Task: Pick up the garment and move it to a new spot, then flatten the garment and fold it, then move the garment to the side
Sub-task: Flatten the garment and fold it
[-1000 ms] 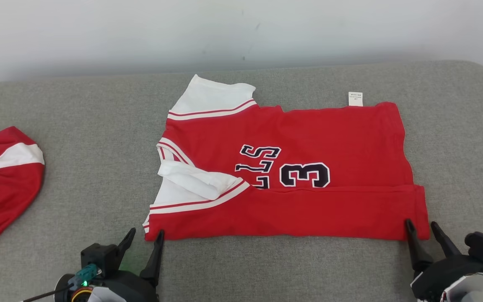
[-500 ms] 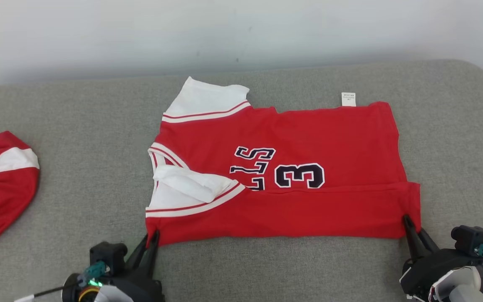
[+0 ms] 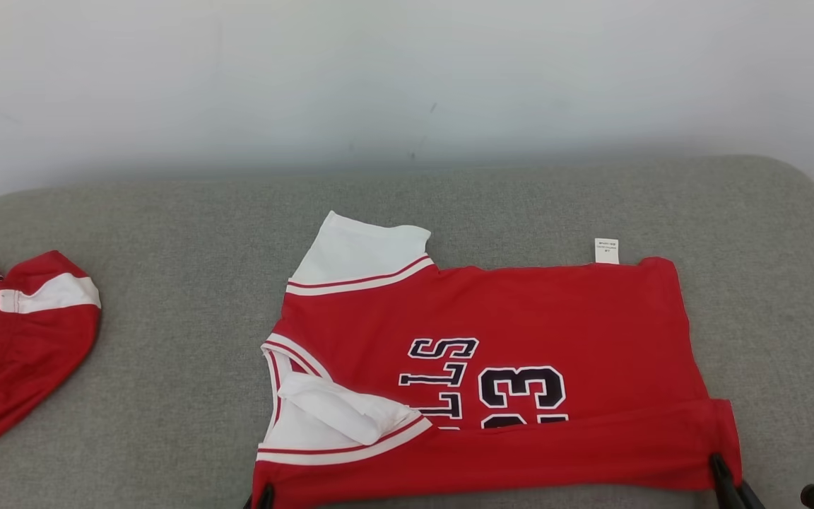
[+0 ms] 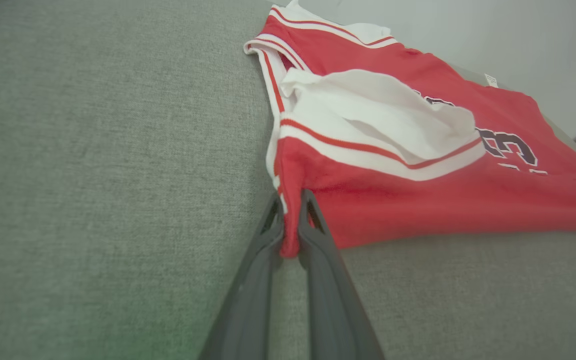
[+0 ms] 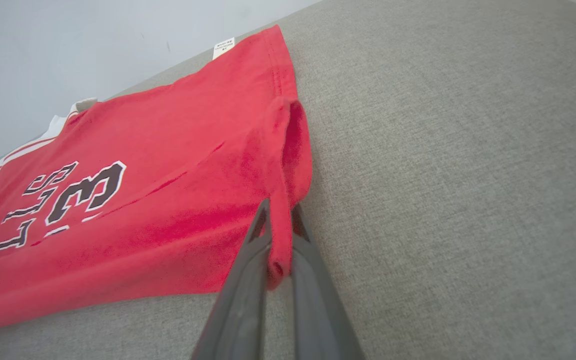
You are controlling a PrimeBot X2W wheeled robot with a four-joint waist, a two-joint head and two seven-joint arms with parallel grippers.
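L pincer, R pincer now clamped; garment axis L-R, collar left.

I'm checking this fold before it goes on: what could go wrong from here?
The left gripper and right gripper pinch only the near corners of the red jersey, so such thin grips may slip when lifted. The white sleeve lies loosely bunched and could crease inside the fold.
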